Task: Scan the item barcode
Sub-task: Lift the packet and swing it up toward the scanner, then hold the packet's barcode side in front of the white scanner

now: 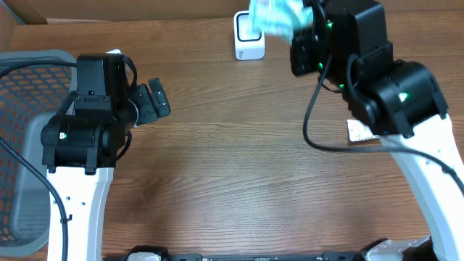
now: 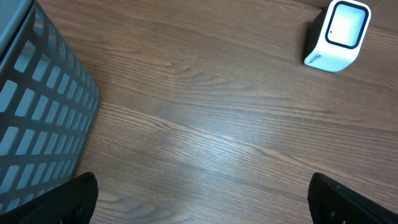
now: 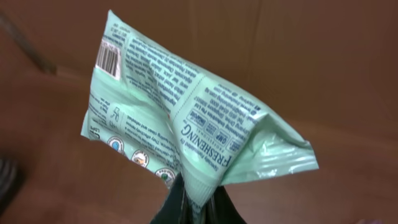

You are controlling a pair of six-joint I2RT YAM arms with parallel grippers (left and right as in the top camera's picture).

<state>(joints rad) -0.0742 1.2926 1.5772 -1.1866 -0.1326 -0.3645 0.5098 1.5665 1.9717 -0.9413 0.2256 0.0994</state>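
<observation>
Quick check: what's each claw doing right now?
Left claw: open, holding nothing.
Right claw: closed on the green wipes packet.

White arm links (image 1: 78, 206), black joints (image 1: 93, 94), green lights (image 1: 404, 95), black cables (image 1: 305, 123)

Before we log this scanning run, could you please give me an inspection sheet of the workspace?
Surface: wooden table, no spills seen.
Job's things: green packet held up near the white scanner; a barcode shows at the packet's corner.
Clutter: grey mesh basket at the left; white card beneath the right arm.
Grippers: left gripper open, empty; right gripper shut on the packet.
Cables: black cable hangs from the right arm; another crosses the basket.
Surroundings: brown board behind the table.
</observation>
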